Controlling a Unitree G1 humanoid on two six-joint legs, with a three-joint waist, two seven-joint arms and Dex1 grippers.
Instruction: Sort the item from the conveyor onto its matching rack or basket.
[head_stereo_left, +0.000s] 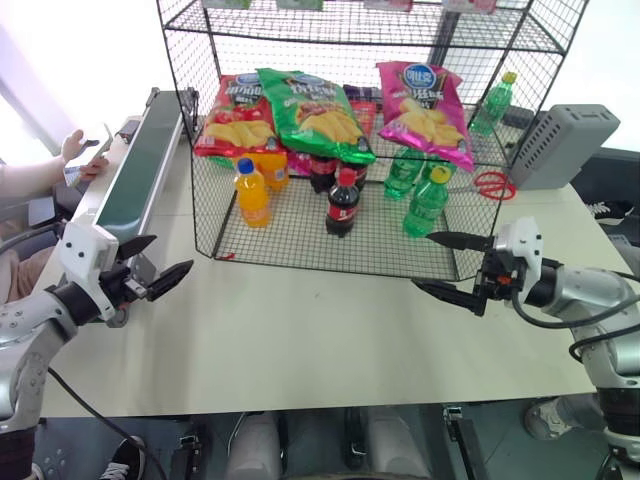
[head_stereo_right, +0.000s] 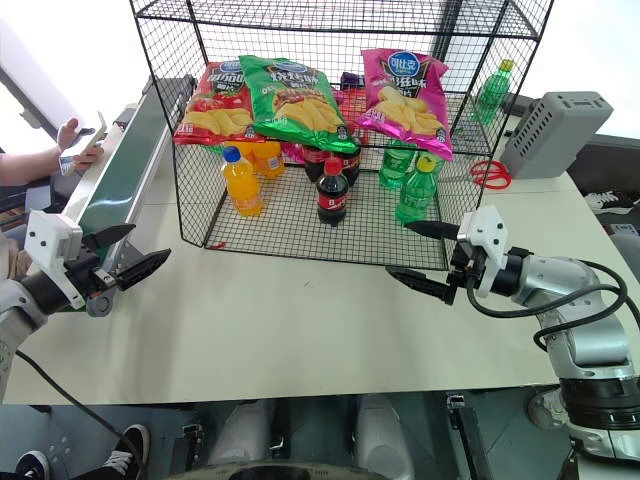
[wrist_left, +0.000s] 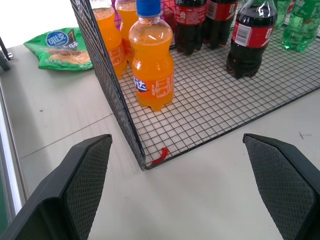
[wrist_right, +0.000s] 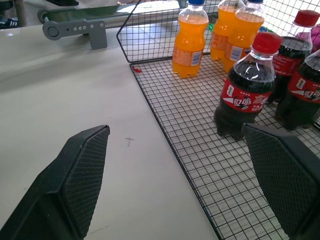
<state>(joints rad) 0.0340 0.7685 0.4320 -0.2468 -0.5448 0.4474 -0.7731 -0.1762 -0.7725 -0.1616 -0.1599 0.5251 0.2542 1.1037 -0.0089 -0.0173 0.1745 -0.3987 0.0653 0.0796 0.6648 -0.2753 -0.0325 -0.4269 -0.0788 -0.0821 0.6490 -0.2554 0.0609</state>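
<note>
where the rack (head_stereo_left: 300, 235) stands, pale table (head_stereo_left: 320, 340) spreads.

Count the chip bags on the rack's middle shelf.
3: a red chip bag at the robot's left, a green chip bag in the middle, overlapping the red, and a magenta-pink chip bag at the right. More could be hidden behind them.

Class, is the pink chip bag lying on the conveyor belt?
No, the pink chip bag rests on the rack shelf above the green bottles.
</note>
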